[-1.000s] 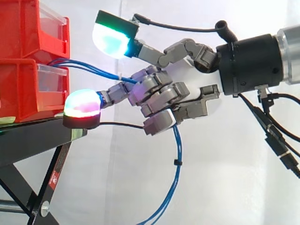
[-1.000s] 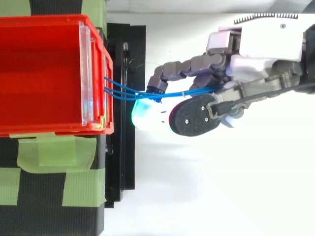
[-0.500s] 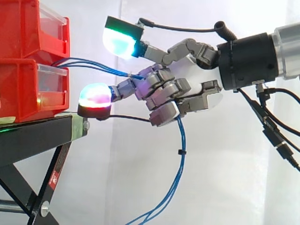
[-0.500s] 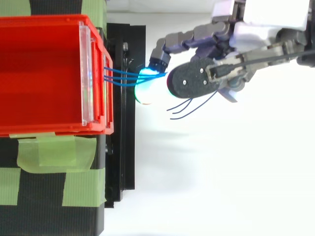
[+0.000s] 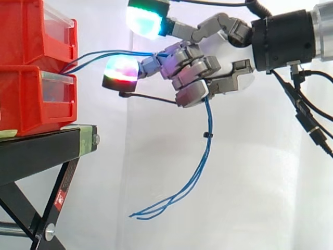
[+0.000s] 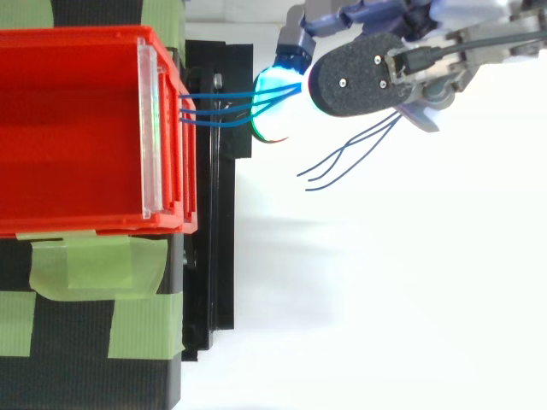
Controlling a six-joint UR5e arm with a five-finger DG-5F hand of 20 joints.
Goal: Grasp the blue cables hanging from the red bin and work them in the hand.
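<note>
Thin blue cables (image 5: 104, 54) leave the front of the red bins (image 5: 31, 67) and run right into my hand (image 5: 195, 70). The hand is shut on them: its curled fingers wrap the bundle high above the stand. Below the hand the cables (image 5: 200, 166) hang down in a loose curve, and their free ends trail left. From above, the cables (image 6: 222, 107) stretch from the red bin (image 6: 77, 128) to the hand (image 6: 367, 73), with loose ends (image 6: 342, 162) spread below it. A cyan-green pad and a red-magenta pad glow near the bin.
The bins rest on a black stand (image 5: 47, 151) with slanting legs. Green tape (image 6: 94, 265) holds down the bin's surround in the top view. A white curtain hangs behind, and white floor lies to the right of the stand.
My hand has risen, carrying the cables with it. The stretch from the bin now runs nearly level, and the free ends have lifted and swung up.
</note>
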